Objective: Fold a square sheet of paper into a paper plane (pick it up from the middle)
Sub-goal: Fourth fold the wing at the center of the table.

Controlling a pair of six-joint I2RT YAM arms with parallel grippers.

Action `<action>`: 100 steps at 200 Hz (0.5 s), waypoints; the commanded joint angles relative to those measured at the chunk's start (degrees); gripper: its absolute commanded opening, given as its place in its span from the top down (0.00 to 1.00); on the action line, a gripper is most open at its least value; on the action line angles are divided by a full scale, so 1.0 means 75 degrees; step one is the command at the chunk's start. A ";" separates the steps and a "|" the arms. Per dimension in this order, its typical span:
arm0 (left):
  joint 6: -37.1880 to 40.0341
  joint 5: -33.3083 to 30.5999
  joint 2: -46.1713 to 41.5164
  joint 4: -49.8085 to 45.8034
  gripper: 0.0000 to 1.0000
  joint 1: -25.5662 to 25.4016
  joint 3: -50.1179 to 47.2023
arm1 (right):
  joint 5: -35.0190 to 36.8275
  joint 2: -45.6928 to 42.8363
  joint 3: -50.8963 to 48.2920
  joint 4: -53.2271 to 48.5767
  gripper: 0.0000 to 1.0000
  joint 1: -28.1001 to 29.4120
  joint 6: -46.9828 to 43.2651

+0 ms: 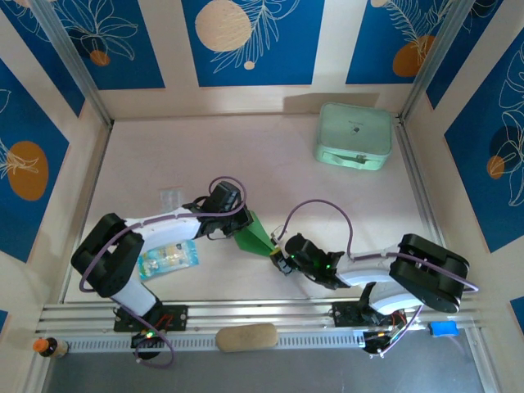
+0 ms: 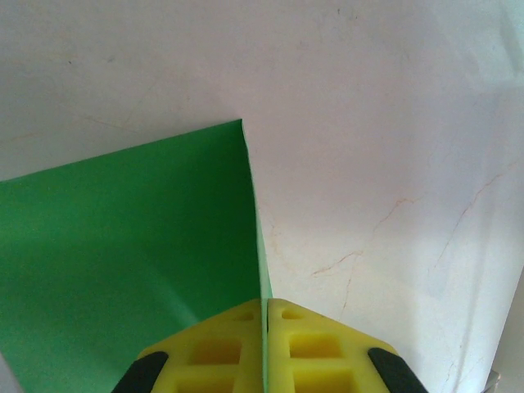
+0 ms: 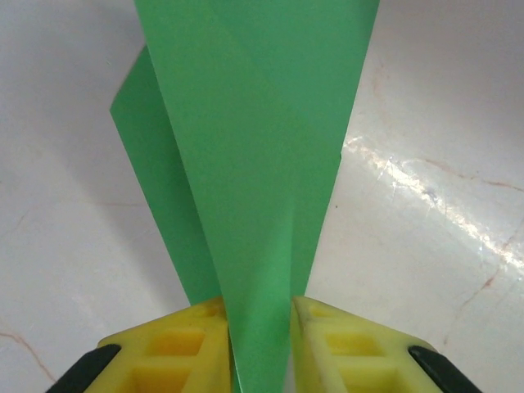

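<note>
The green paper plane (image 1: 255,236) sits between both arms. The left gripper (image 2: 266,304) pinches its edge, the right gripper (image 3: 258,307) its narrow end.

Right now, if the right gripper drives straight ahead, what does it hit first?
The right gripper holds the paper, which runs along that line. Past it, probably the left gripper pinching the far side; depth is unclear.

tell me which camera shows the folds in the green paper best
Right wrist view: the green paper is close, its layered folds and tapering end plain. Left wrist view gives one flat corner; the top view a small, distant green wedge.
</note>
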 commanded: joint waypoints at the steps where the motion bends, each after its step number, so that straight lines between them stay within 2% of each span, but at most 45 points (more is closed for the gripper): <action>1: -0.0052 0.0011 0.0018 -0.0128 0.96 0.0087 -0.0021 | -0.0104 0.0101 0.0026 -0.0002 0.78 -0.0030 0.0085; 29: -0.0042 -0.0011 -0.0006 -0.0135 0.97 0.0090 -0.0033 | -0.0103 -0.0001 -0.0047 0.0097 0.80 -0.0050 0.0119; 78: -0.0041 -0.0013 -0.0001 -0.0164 0.97 0.0099 -0.0033 | -0.0101 -0.0279 -0.0069 -0.0120 0.75 -0.0077 0.0263; 100: -0.0042 -0.0013 0.0016 -0.0153 0.97 0.0099 -0.0033 | -0.0224 -0.0298 -0.0092 -0.0140 0.78 -0.0083 0.0280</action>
